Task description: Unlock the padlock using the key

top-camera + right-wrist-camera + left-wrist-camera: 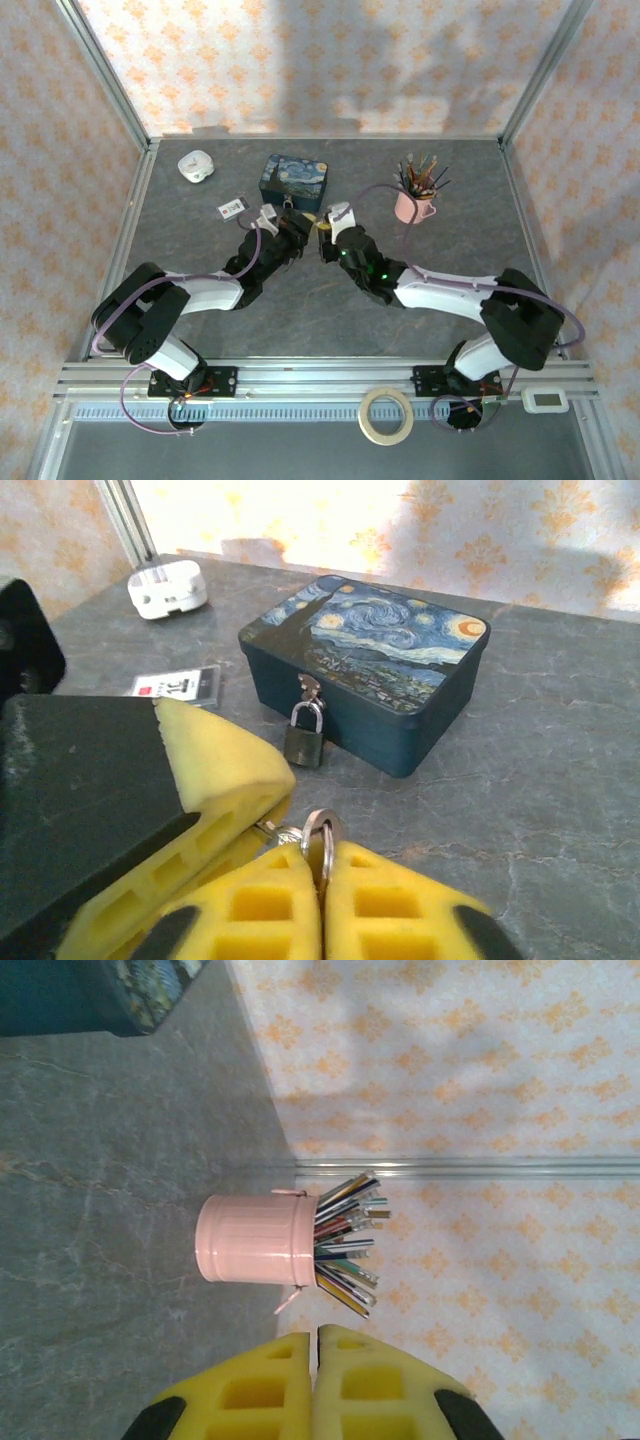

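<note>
The small dark padlock point(305, 742) hangs by its silver shackle from the hasp of the blue starry tin point(370, 670), also seen from above point(288, 205). The key ring point(325, 826) stands upright between the yellow pads of my right gripper point(322, 858), which are closed against it. My left gripper's fingers point(225, 775) come in from the left and pinch a silver key of the same bunch. In the top view the left gripper point(295, 230) and right gripper point(328, 236) meet just in front of the tin point(293, 180). The left gripper point(315, 1340) has its pads pressed together.
A pink cup of pencils point(413, 205) stands to the right of the tin, also in the left wrist view point(255, 1240). A white tag point(232, 207) and a white round object point(195, 165) lie to the left. A tape roll point(386, 415) rests on the front rail.
</note>
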Available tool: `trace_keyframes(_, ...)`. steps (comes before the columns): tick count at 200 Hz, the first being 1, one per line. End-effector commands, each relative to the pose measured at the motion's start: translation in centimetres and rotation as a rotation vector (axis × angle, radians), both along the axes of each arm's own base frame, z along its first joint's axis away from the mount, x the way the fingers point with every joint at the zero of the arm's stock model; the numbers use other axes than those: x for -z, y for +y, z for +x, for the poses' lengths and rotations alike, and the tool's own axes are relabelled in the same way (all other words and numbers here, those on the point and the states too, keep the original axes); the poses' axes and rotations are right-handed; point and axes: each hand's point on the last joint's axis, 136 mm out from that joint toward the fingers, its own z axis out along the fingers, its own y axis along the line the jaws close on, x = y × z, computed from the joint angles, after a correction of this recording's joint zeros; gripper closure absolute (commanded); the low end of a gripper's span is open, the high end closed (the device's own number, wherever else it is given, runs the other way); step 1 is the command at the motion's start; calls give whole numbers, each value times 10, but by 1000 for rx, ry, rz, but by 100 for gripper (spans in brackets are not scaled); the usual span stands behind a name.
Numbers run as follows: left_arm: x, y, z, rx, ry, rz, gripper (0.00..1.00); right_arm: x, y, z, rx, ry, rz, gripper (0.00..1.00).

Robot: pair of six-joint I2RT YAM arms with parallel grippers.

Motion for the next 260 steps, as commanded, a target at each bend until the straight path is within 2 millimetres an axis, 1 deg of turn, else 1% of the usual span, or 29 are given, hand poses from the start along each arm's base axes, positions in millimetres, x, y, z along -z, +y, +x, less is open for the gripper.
trace_keyframes(1,-11,-5,8,25,-64,86,100,-44,2,-12,-128,-10,158,70)
trace_keyframes(7,-17,-8,9,43,-92,110,100,-49,0,-14,-164,5,180,66)
trace_keyframes(28,-34,-19,8,112,-184,198,100,-61,-3,-15,-266,71,234,60)
trace_keyframes(45,-43,-23,5,157,-248,260,100,-67,-7,-16,-335,105,255,57)
trace_keyframes(63,-57,-25,-2,195,-333,300,100,-68,-9,-18,-421,153,289,56)
trace_keyframes(85,-69,-24,-10,232,-408,322,100,-65,-16,-17,-464,189,334,59)
trace_keyframes(106,-79,-20,-19,249,-468,294,100,-68,-19,-22,-526,203,400,60)
trace_keyframes(124,-84,-20,-26,263,-511,261,100,-71,-13,-30,-595,231,437,63)
trace_keyframes(154,-95,-26,-35,312,-574,221,100,-66,-4,-37,-674,286,479,65)
trace_keyframes(171,-97,-28,-36,325,-586,213,100,-65,-1,-37,-690,296,494,68)
trace_keyframes(186,-99,-28,-37,326,-592,211,100,-60,0,-36,-690,314,493,72)
trace_keyframes(202,-100,-27,-37,321,-598,210,100,-58,1,-35,-689,321,496,80)
trace_keyframes(217,-99,-28,-38,323,-597,208,100,-60,0,-34,-685,309,499,86)
trace_keyframes(228,-100,-28,-38,325,-597,205,100,-62,-1,-32,-672,296,500,86)
trace_keyframes(249,-98,-28,-39,330,-592,203,100,-67,-2,-29,-653,273,493,84)
trace_keyframes(260,-97,-27,-39,330,-589,203,100,-67,-3,-29,-651,269,491,89)
